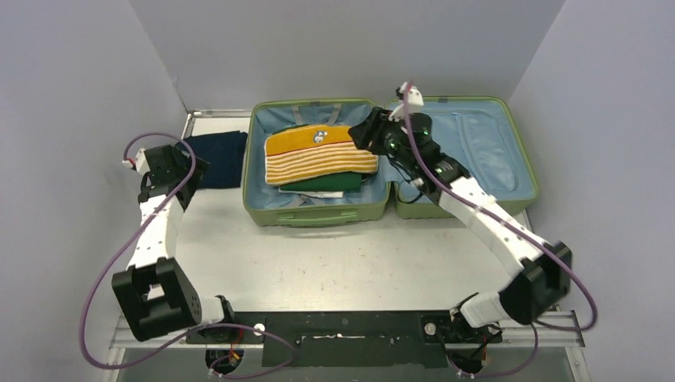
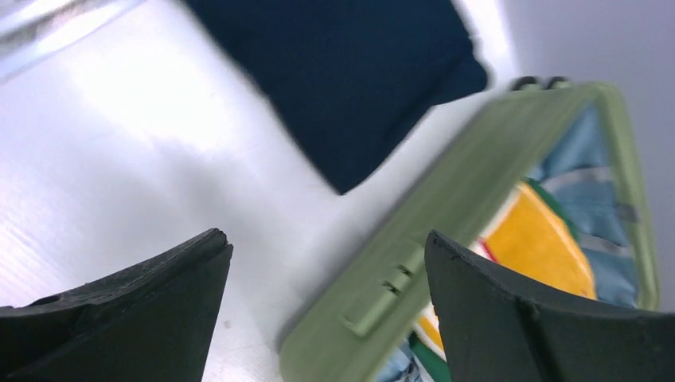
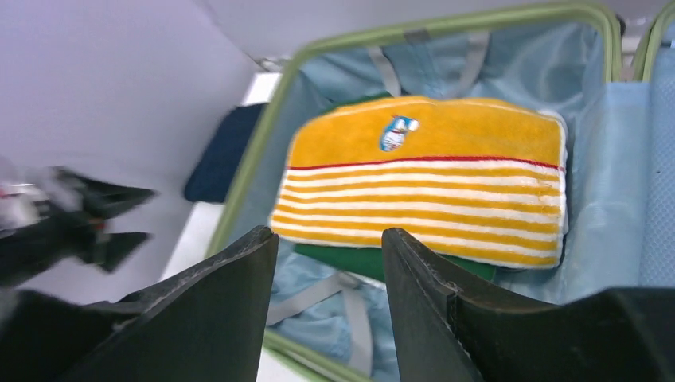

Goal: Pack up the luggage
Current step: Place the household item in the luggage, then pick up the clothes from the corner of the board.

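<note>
The luggage (image 1: 318, 213) lies open on the table, a light-green shell (image 2: 446, 215) with blue lining and grey straps (image 3: 350, 294). In its left half a yellow folded garment with white stripes (image 1: 318, 155) (image 3: 430, 183) rests on a green folded one (image 1: 326, 183) (image 3: 358, 259). A navy folded cloth (image 1: 216, 157) (image 2: 350, 72) lies on the table left of the suitcase. My left gripper (image 1: 189, 163) (image 2: 326, 243) hovers open and empty beside the navy cloth. My right gripper (image 1: 362, 131) (image 3: 330, 235) hangs open and empty over the yellow garment's right edge.
The suitcase's other half (image 1: 485, 151) lies flat to the right, showing only blue lining. Grey walls close in the left, back and right sides. The black mounting bar (image 1: 342, 326) with both arm bases runs along the near edge.
</note>
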You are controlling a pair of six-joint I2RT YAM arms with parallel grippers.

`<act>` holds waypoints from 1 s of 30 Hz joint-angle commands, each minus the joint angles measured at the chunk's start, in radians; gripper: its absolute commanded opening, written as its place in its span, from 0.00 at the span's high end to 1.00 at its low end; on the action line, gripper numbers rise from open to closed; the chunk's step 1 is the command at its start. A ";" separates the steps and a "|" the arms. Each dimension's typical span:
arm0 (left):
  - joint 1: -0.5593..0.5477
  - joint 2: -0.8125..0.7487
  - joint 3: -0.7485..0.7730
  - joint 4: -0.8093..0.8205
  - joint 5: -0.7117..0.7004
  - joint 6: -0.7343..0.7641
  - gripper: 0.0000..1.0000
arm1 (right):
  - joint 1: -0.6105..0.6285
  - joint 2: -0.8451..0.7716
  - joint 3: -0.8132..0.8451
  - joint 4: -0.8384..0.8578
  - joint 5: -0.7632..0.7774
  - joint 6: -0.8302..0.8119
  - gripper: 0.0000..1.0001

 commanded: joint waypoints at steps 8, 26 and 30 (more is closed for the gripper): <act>0.060 0.277 0.043 0.156 0.085 -0.252 0.03 | 0.095 -0.446 -0.412 -0.008 0.013 0.019 0.47; 0.019 0.778 0.470 -0.212 0.013 -0.300 0.03 | 0.103 -0.708 -0.495 -0.217 0.056 -0.050 0.45; 0.017 0.834 0.492 -0.205 0.012 -0.275 0.08 | 0.104 -0.703 -0.484 -0.225 0.052 -0.049 0.44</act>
